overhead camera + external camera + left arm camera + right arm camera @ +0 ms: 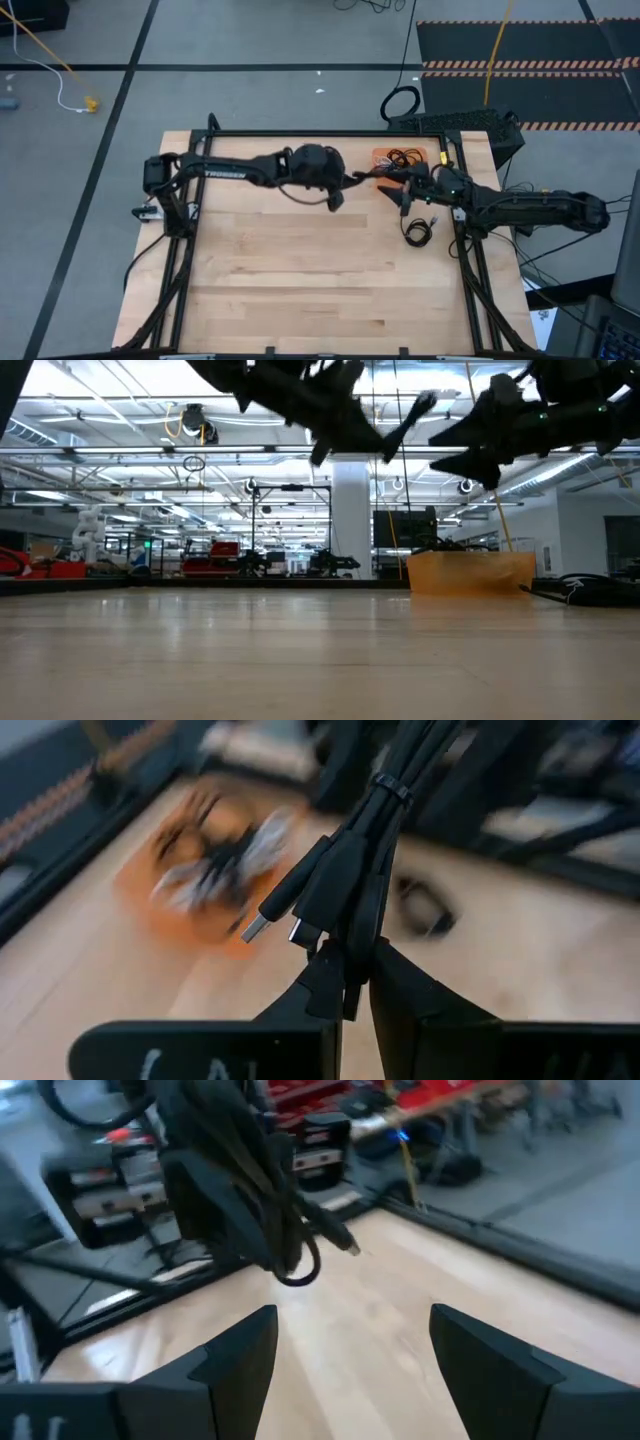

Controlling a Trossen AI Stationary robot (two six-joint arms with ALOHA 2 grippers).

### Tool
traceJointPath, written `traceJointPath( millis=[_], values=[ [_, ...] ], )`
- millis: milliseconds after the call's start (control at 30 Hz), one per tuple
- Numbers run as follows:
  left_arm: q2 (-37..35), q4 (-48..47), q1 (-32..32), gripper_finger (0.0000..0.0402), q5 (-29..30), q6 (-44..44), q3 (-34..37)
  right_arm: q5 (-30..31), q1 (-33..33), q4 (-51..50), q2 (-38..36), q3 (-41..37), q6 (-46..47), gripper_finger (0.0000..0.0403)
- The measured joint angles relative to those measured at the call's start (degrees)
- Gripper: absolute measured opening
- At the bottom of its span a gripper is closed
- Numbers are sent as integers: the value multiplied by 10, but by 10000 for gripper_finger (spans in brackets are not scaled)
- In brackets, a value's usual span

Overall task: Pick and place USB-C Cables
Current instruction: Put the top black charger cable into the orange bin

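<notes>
Left wrist view alone shows the left pincer [345, 982] clamping a black cable bundle [350, 870]; right pincer [350, 1342] gapes.

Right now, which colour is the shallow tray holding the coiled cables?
The shallow tray is orange; the high view shows it best.

I am looking at a table [300, 270] of pale, smooth wood with visible plank seams, its surface giving off a soft sheen in the low view. The cable bundle [375, 840] pinched in my left gripper [347, 982] is showing matt black rubbery sheathing, and one connector tip is glinting like bare metal. The orange tray [470, 572] is looking like plain matt plastic, and my right gripper [350, 1350] fingers are reading as matt black plastic.
</notes>
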State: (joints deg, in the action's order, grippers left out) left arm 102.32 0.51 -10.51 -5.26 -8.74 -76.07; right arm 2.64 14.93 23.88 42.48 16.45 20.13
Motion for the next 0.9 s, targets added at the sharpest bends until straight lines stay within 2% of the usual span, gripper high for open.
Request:
traceJointPath(
  millis=[233, 433, 633, 900],
  values=[
    [0, 115, 59, 28, 31, -9, 0, -49, -38, 65, 0, 0, -138, 255],
    [0, 118, 86, 28, 71, -20, -1, -60, -62, 133, 0, 0, -209, 255],
    [9, 126, 96, 28, 73, -34, -1, -59, -75, 208, 0, 0, -218, 255],
    [34, 172, 96, 28, 70, -31, -1, -60, -77, 233, 0, 0, -185, 255]
  ],
)
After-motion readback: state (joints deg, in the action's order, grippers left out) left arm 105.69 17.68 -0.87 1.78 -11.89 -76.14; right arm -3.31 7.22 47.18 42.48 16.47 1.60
